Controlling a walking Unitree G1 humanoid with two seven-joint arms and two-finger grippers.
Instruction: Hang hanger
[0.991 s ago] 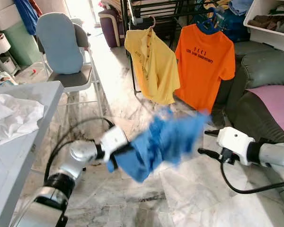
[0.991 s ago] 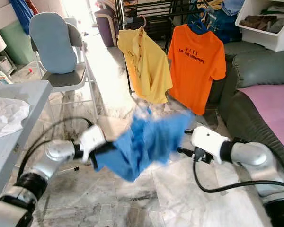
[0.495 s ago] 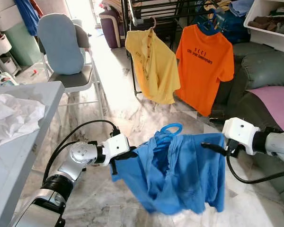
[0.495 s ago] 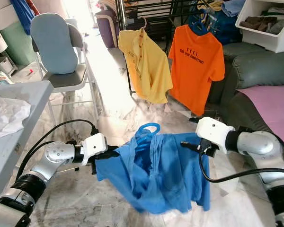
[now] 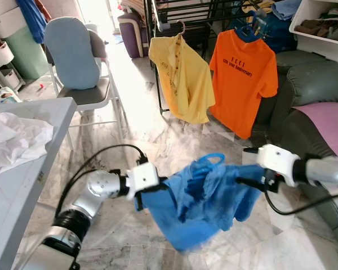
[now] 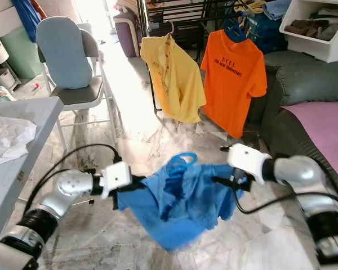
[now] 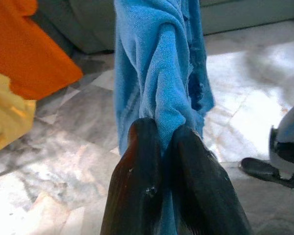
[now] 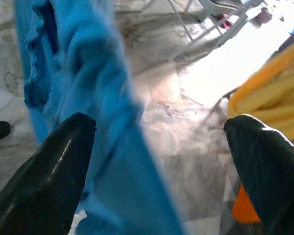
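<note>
The blue shirt (image 5: 200,197) on its blue hanger (image 5: 209,160) sags low over the floor (image 5: 141,140), between the two arms. The left end effector (image 7: 161,142) is clamped on a fold of it; the right end effector (image 8: 157,147) is spread wide, cloth between its fingers but not pinched. The rack (image 5: 180,11) behind carries a yellow shirt (image 5: 180,76) and an orange shirt (image 5: 242,79). Hanging isn't done: the hook must still be lifted to the rail.

Your blue shirt (image 5: 200,197) was motion-blurred and hid most of its blue hanger (image 5: 209,160); the orange shirt's (image 5: 243,79) print was readable.
</note>
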